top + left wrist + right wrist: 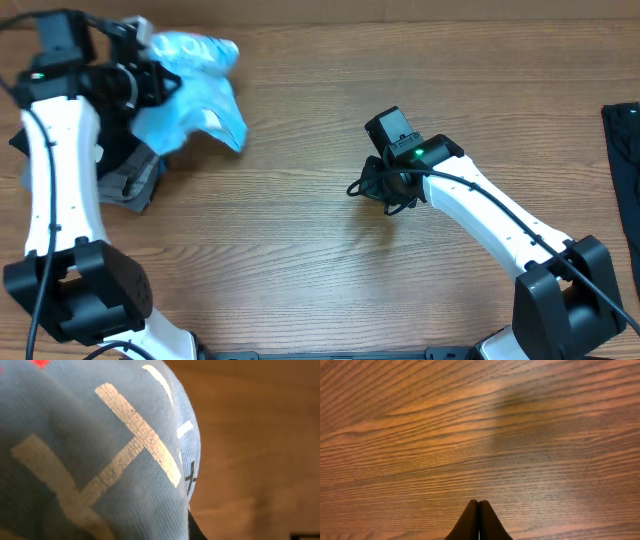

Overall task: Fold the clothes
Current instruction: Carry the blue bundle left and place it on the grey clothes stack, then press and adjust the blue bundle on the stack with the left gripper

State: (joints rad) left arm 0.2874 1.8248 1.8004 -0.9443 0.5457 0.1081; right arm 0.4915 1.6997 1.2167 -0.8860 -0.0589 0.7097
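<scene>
Light-blue soft knitted garment with cracked white print (205, 90): bunched far-left over wooden worktop (330, 290), at left fingers (150, 80) | left grip: holding the garment | right fingers (479, 522): clenched, empty | handling: likely light, floppy; pinch a corner.

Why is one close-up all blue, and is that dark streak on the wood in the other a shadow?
Left wrist view: the light blue garment crowds the lens; the table behind is out of focus. Right wrist view: sharp wood grain, and yes, likely a soft shadow above the shut right gripper. Overhead view: even light, no glare.
</scene>
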